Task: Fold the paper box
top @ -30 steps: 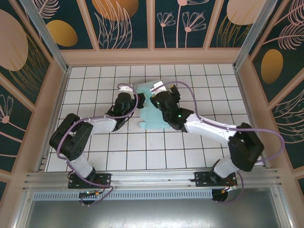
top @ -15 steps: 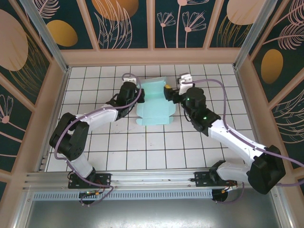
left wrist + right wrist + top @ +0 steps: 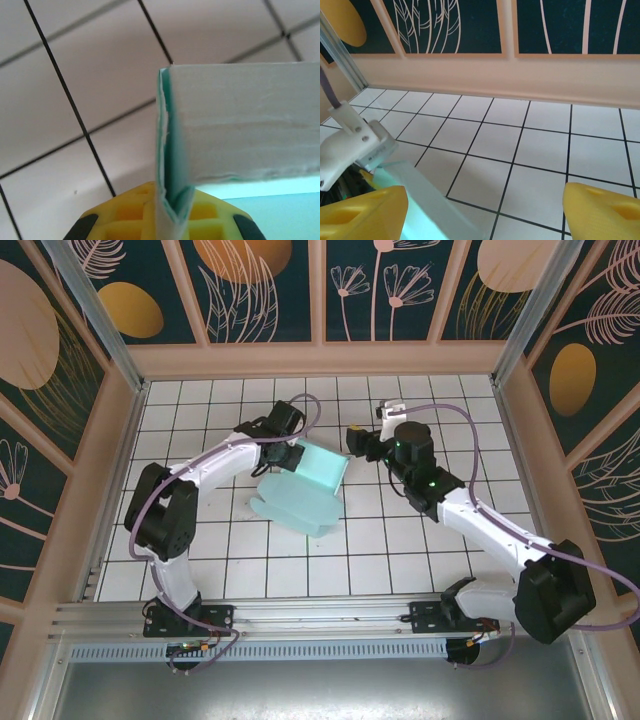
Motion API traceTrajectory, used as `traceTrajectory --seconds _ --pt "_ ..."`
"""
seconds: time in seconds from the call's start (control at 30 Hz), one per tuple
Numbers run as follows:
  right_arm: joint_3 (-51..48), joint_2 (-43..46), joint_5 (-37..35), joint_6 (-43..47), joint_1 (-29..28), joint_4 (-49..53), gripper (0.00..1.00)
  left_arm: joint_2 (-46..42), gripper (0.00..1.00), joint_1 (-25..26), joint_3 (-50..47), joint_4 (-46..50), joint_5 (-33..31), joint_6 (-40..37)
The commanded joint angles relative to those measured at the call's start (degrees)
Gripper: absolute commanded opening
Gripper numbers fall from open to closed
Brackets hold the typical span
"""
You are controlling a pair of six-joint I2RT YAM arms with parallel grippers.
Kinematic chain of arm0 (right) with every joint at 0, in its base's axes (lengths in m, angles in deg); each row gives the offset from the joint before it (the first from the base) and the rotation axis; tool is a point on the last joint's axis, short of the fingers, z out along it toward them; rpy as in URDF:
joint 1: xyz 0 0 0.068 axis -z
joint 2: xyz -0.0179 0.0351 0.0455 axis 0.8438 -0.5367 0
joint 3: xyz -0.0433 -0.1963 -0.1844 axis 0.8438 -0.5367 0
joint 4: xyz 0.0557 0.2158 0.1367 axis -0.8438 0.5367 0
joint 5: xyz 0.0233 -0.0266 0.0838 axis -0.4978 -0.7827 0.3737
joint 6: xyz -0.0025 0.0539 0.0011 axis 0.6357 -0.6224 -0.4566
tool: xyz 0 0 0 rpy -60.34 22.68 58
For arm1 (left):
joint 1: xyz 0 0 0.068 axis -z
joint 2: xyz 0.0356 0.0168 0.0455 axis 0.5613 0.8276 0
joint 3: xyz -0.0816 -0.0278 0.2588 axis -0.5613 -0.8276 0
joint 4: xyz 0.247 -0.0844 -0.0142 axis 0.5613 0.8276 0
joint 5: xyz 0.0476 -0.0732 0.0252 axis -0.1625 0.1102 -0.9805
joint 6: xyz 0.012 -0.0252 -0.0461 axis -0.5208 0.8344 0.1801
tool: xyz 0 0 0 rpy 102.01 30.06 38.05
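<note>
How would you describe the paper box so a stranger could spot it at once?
Start at the white tiled table inside the patterned walls, then look at its middle. The paper box is the creased card there, one edge pinched in the left hand; its mint colour stands out from the white tiles.

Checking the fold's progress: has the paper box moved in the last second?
Yes. The paper box shifted left and nearer the arm bases across the white tiles, turning too.

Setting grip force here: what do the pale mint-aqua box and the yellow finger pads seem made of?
Pale mint-aqua paper box: thin matte card, apparently; its cut edge looks fibrous and layered, white inside. Yellow finger pads: probably moulded plastic or rubber, matte, with recessed pockets.
</note>
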Motion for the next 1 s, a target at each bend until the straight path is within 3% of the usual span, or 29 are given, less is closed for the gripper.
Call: traceTrajectory --seconds 0.0,0.37,0.47,0.63,0.83,0.97 --pt "-1.66 -0.19 0.87 -0.61 0.36 -0.12 0.81 1.93 0.00 0.09 3.48 14.49 1.89 -5.81" --pt "-4.15 -0.06 1.55 -0.46 1.33 -0.48 0.81 14.87 0.02 0.10 10.77 27.92 10.34 -13.25" --pt "-4.18 -0.32 1.81 -0.11 1.33 -0.21 0.81 15.69 0.28 0.11 12.95 27.56 10.03 -13.89" --pt "-3.93 -0.94 2.90 0.20 1.27 -0.22 0.81 14.14 0.36 0.16 16.54 24.17 8.05 -13.81" --pt "-2.78 -3.29 5.25 0.47 1.33 0.31 0.81 8.06 0.67 0.18 12.54 12.96 12.40 -14.59" --pt "-1.60 -5.26 8.63 0.47 1.33 1.38 0.81 0.00 0.83 0.08 4.35 -2.63 6.70 -8.07"
